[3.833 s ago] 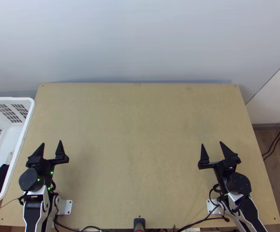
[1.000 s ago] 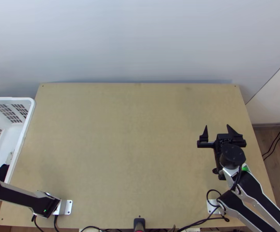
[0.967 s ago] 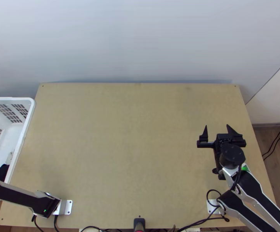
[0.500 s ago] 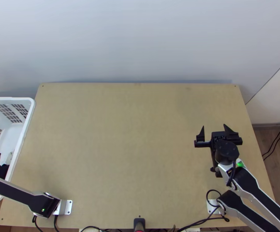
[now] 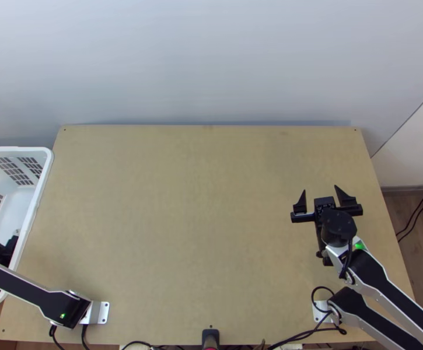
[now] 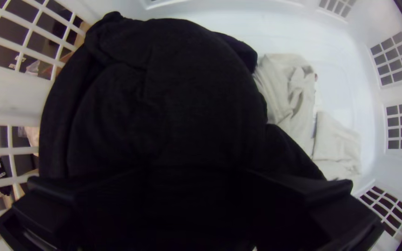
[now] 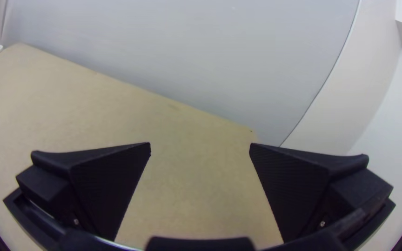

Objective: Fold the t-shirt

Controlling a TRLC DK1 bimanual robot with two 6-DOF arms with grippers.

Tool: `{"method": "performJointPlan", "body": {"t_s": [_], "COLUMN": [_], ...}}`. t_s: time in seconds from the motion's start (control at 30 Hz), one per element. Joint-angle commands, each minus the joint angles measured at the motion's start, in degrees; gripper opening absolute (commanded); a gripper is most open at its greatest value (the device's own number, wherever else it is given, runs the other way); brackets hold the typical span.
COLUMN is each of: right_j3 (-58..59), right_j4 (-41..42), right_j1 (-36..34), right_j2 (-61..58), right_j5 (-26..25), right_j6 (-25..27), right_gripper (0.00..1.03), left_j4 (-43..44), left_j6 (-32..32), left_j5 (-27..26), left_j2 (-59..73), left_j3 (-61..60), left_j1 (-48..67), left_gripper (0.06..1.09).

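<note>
The top view's left edge cuts off the white basket (image 5: pixel 39 192) and left arm (image 5: pixel 24 288).

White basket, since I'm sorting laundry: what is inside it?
Bunched black cloth and rumpled pale cloth, partly overlapped by the black. What lies beneath the black cloth is covered.

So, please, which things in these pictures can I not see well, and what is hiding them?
- Left wrist view: whether the left gripper touches the black cloth; black blends into black.
- Left wrist view: the black cloth's collar or sleeves; dark folds hide its shape.
- Left wrist view: part of the pale cloth; the black cloth covers it.
- Top view: the basket's left side; the picture's edge cuts it off.
</note>
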State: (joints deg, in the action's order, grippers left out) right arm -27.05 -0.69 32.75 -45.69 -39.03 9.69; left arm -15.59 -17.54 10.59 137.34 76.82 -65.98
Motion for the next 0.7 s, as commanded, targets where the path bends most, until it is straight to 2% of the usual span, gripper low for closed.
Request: {"method": "performJointPlan", "body": {"t_s": [0.0, 0.07, 0.13, 0.37, 0.47, 0.57, 0.67], "right_j3": [-0.37, -0.20, 0.15, -1.16, -1.52, 0.50, 5.08], "right_j4": [0.07, 0.16, 0.42, 0.86, 0.95, 5.43, 15.81], "right_j1": [0.29, 0.29, 0.29, 0.21, 0.21, 1.79, 2.58], "right_j2": [-1.33, -1.51, -1.51, -1.68, -1.77, 0.08, 3.59], "right_j5": [-0.17, -0.26, -0.35, -0.53, -0.70, -0.70, -1.76], "right_j6": [0.94, 0.94, 0.94, 1.56, 3.23, 8.94, 15.79], "right_gripper": [0.99, 0.99, 0.99, 0.99, 0.99, 0.99, 0.99], "left_j4": [5.31, 8.56, 10.50, 7.77, 1.36, -6.47, -12.27], "left_j6": [1.10, 2.07, 2.07, 1.37, 1.28, 1.37, 1.28], "left_j5": [-1.36, -2.77, -4.61, -7.43, -9.27, -10.15, -12.17], "left_j2": [2.76, 1.09, -0.58, -18.69, -26.51, -32.92, -40.57], "left_j3": [-1.49, -3.43, -4.39, -6.50, -4.66, -1.23, 0.97], "left_j1": [0.32, 0.15, -0.03, 1.73, 2.61, 3.48, 4.45], "left_gripper": [0.62, 0.39, 0.09, 0.10, 0.10, 0.10, 0.10]}}
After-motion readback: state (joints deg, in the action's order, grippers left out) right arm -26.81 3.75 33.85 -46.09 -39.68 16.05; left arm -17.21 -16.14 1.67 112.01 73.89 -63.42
